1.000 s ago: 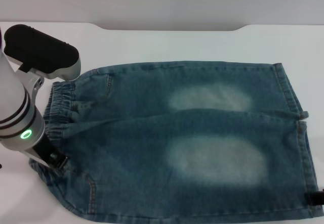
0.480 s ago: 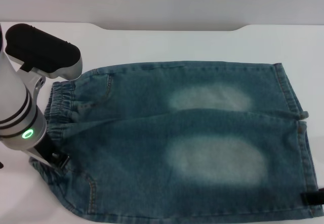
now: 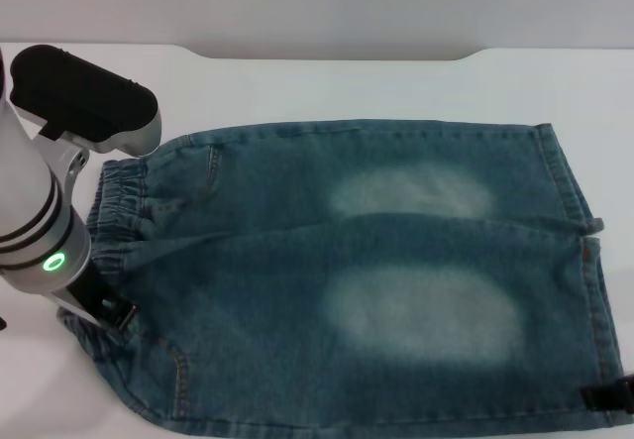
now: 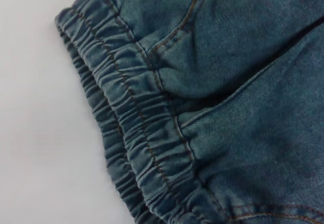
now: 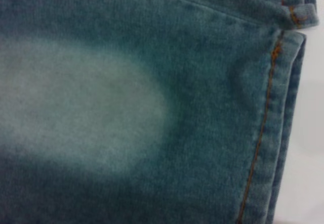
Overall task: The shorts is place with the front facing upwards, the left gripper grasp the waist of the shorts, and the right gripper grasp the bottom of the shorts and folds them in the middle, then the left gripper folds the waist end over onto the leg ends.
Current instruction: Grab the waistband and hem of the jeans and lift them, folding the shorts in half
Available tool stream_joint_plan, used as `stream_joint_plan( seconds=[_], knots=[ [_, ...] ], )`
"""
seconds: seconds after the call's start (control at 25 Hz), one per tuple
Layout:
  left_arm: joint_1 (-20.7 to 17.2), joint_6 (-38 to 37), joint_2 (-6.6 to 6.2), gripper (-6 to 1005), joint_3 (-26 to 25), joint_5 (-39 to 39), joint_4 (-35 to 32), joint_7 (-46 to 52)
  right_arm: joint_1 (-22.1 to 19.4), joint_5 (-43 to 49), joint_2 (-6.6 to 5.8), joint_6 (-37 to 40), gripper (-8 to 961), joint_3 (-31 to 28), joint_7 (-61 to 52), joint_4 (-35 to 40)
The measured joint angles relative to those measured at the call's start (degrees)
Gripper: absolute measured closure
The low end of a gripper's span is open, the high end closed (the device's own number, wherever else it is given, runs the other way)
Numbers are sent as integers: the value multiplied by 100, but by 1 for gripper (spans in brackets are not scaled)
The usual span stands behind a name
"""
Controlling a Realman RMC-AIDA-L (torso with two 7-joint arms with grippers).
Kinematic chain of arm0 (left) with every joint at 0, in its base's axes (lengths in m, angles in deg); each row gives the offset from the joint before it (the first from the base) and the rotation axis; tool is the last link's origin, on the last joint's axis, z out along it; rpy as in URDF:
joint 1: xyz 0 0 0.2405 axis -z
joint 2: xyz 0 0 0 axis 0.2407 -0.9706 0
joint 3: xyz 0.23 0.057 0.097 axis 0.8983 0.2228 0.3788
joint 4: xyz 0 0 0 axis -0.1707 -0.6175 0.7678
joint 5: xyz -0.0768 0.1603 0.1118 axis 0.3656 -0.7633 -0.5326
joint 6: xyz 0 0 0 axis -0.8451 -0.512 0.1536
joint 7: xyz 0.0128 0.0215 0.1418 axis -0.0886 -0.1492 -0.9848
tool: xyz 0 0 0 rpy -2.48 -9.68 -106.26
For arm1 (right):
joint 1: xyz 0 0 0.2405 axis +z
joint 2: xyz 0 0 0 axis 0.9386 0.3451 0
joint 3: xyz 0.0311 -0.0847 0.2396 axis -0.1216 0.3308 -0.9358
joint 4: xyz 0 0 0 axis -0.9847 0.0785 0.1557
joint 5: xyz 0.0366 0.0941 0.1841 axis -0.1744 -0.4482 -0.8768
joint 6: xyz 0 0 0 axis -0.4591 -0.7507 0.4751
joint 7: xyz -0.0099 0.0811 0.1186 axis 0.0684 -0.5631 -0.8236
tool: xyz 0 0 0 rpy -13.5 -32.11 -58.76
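Denim shorts lie flat, front up, on the white table. The gathered waist is at the left, and the two stitched hems at the bottom of the shorts are at the right. My left gripper is down at the near corner of the waist, under the silver arm with the green ring. The left wrist view shows the ruffled band close up. Only a black sliver of my right gripper shows, at the near hem corner. The right wrist view shows that hem with orange stitching.
Bare white table surrounds the shorts on the far side and to the left. The table's far edge runs across the top of the head view. Two faded patches mark the legs.
The black tip of my right gripper has crept a little inward and nearer over the near hem corner. The left arm and the shorts have stayed almost still.
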Motion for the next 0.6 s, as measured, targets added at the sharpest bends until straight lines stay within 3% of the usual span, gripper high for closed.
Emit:
stream_joint_plan(
  seconds=[0.6],
  knots=[
    [0, 22, 0, 935, 61, -1, 0, 17, 9, -1, 0, 31, 321, 12, -1, -3]
  ],
)
